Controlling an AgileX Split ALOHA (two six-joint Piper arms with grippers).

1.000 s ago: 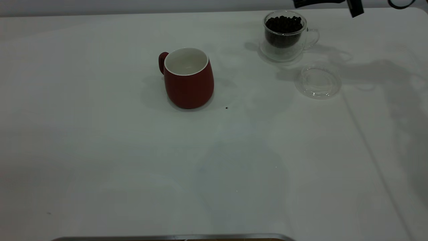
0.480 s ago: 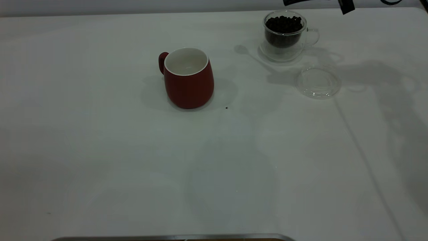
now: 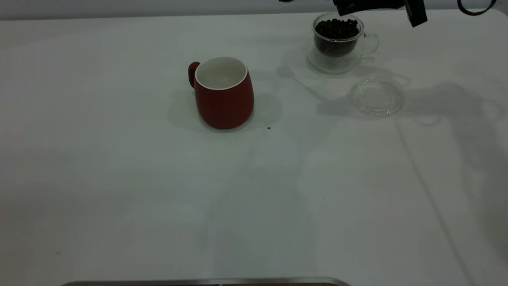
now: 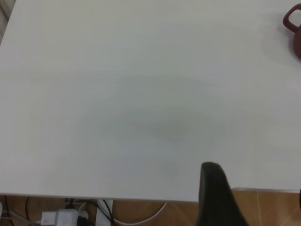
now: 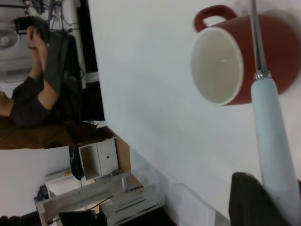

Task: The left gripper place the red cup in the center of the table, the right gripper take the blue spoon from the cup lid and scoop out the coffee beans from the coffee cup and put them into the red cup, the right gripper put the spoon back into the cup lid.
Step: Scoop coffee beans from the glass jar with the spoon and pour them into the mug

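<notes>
Step in hand, judged: carry spoon (image 5: pixel 273 141) toward red cup (image 3: pixel 224 93) or into coffee cup (image 3: pixel 338 37); which leg cannot be told, bowl of spoon out of shot.

Advice for the step: keep spoon level during transit, no jerks, approx. centre bowl over cup mouth before tipping, tip slow. Risk: beans (image 3: pixel 337 28) dropping short onto worktop (image 3: pixel 119 178); one dark speck lies just beside red cup base.

Right end effector (image 3: pixel 381 6): at far edge of exterior view, above and just beyond coffee cup. Closed on pale blue spoon handle per right wrist view; handle runs out past fingers, steel neck crossing over red cup in that view.

Left end effector (image 4: pixel 216 195): parked near worktop edge, well apart from red cup; open.

Red cup: upright, approx. mid worktop, inside empty. Lid (image 3: pixel 377 97): near coffee cup, nothing on it.
</notes>
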